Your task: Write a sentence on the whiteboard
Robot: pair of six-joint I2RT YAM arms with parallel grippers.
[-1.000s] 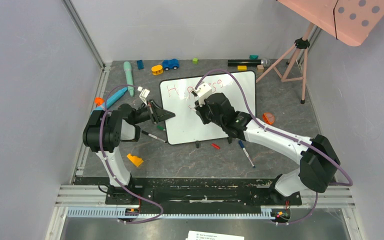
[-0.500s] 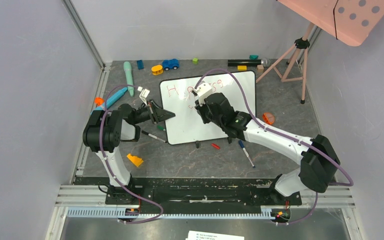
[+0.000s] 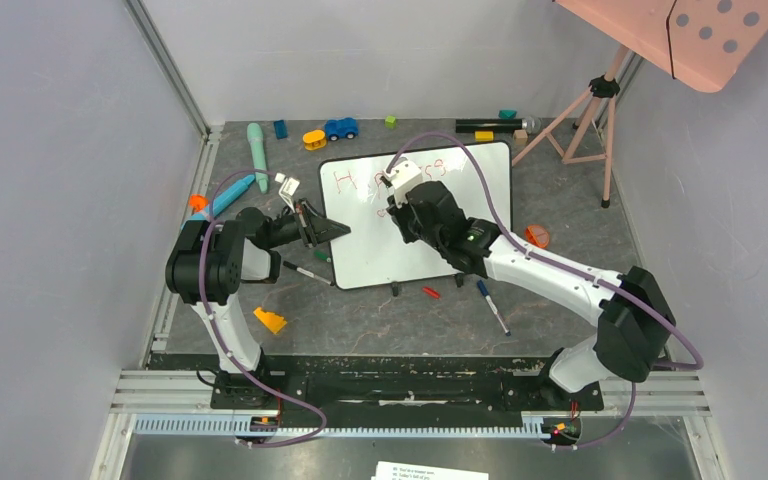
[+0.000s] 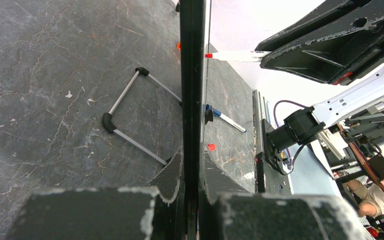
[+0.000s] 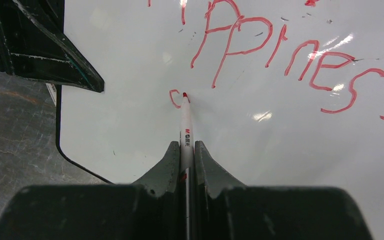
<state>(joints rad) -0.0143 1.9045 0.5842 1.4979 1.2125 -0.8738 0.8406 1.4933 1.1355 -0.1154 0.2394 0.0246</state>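
Nudged up-left in the top view, my right tool (image 3: 396,208) hovers over the whiteboard (image 3: 380,255) at frame centre; left wrist view, my left tool (image 4: 192,167) pinches its rim; right wrist view, the right tool pinches a red marker (image 5: 185,122) starting the second line of the sentence (image 5: 276,47), so plenty remains.
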